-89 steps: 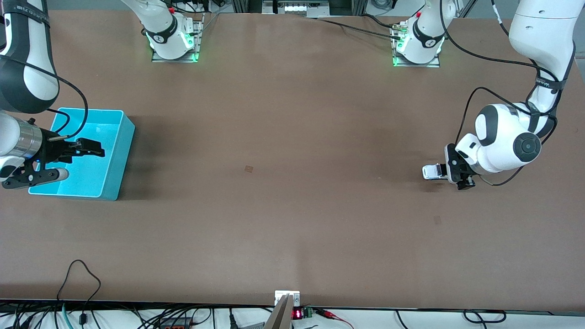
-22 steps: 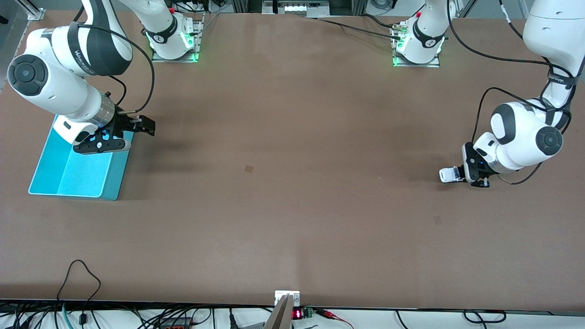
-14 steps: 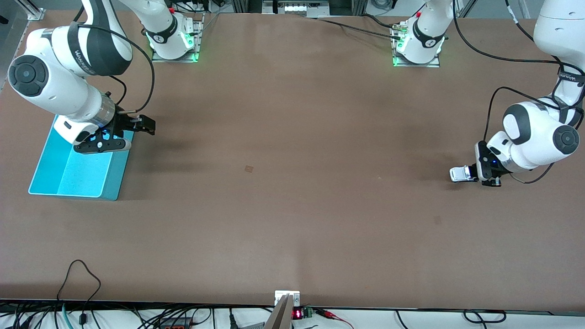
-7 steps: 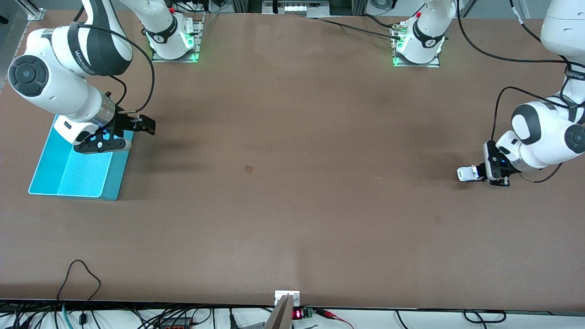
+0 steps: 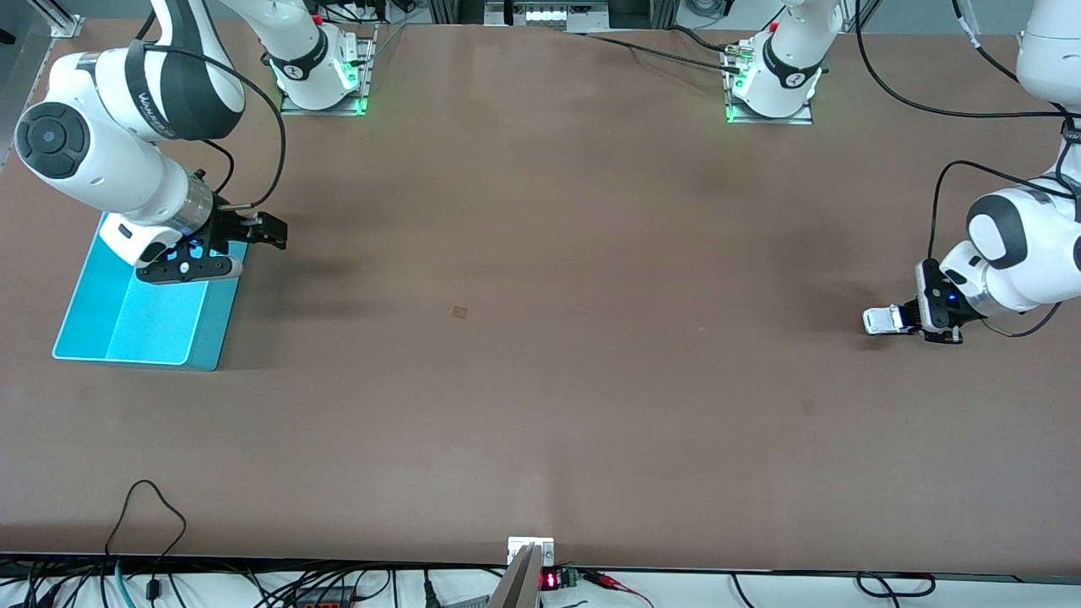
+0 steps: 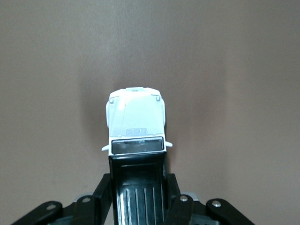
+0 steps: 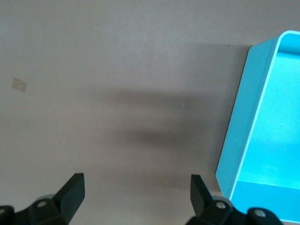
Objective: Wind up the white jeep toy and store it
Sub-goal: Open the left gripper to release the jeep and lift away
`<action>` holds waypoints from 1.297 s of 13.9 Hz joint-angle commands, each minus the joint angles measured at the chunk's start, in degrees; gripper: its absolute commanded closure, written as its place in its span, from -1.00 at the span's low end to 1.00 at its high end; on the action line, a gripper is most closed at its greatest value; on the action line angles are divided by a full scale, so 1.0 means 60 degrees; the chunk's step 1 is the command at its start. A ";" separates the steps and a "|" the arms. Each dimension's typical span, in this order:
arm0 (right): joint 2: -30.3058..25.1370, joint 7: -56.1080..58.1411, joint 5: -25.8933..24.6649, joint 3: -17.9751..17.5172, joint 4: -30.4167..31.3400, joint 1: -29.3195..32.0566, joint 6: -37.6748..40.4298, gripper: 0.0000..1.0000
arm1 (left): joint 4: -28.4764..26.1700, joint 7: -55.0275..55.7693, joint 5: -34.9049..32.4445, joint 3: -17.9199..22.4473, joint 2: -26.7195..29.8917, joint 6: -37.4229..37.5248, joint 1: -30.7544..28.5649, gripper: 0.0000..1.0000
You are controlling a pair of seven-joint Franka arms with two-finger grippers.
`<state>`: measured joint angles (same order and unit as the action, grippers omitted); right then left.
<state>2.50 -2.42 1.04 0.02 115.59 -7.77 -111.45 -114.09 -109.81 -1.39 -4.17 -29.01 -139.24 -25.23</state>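
Brown and bare across most of its width, the table (image 5: 540, 380) carries the turquoise bin (image 5: 215, 325) at the right arm's end and the white jeep toy (image 5: 882, 321) at the left arm's end, well apart. The left hand (image 5: 910, 319) is clenched on the jeep's black rear section, low at the tabletop; the left wrist view shows the white hood (image 6: 136, 119) pointing away from the fingers (image 6: 180, 204), squarely centred between them.

The step in hand looks like the wind-up pull. To do it well, the wheels should stay pressed on the table so they turn rather than skid, and the drag should run straight along the car's own axis, with the grip kept firm on the rear.

The right hand (image 5: 226, 251) waits released over the bin's edge, its fingers (image 7: 72, 192) spread wide.
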 commanded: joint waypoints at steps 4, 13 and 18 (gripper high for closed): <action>-0.0081 -0.0300 -0.0041 -0.0018 0.0070 -0.0185 0.0132 -1.00 | 0.0323 -0.0389 -0.0514 -0.0052 -0.1141 -0.0465 -0.0409 0.28; -0.0081 -0.0300 -0.0041 -0.0018 0.0070 -0.0185 0.0147 -1.00 | 0.0499 -0.0286 -0.0398 -0.1355 0.0556 0.1994 -0.0599 -1.00; -0.0066 -0.0286 -0.0041 -0.0018 0.0070 -0.0185 0.0161 -1.00 | 0.0440 -0.0286 -0.0398 -0.1765 0.1187 0.2434 -0.0512 -1.00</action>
<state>2.50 -3.05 1.04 -0.02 115.59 -8.58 -110.91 -110.67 -110.80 -2.61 -12.91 -24.23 -126.58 -27.75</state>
